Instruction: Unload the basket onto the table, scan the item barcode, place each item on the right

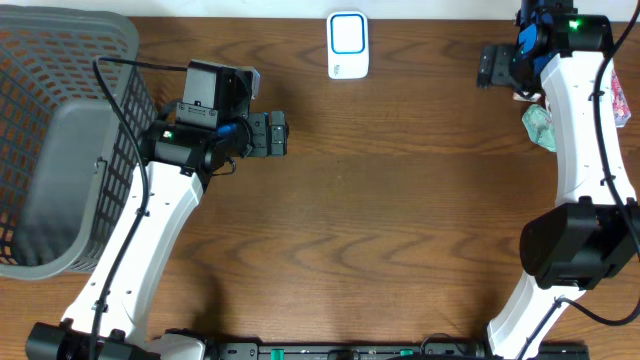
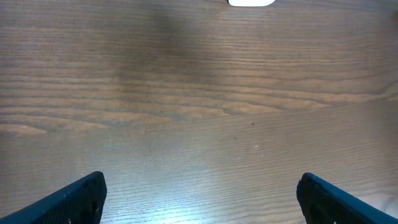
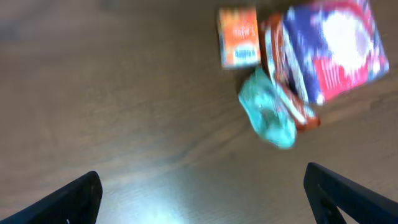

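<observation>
Wooden table (image 1: 400,200) seen from above. A white rectangular barcode scanner with a blue face (image 1: 348,45) sits at the far edge. Left of the scanner, the left gripper (image 1: 275,135) hovers over bare wood, fingers spread wide and empty. Further left stands a grey plastic mesh basket (image 1: 100,70), probably meant for scanned goods. Right of the scanner, the right gripper (image 1: 487,68) is likewise spread wide and holds nothing. It is poised beside a small heap of goods: an orange card box (image 3: 238,37), a crumpled teal packet (image 3: 268,115) and a blue-and-red pouch (image 3: 336,50), lying close together. No item is lifted yet; the right arm seems placed to pick one.
</observation>
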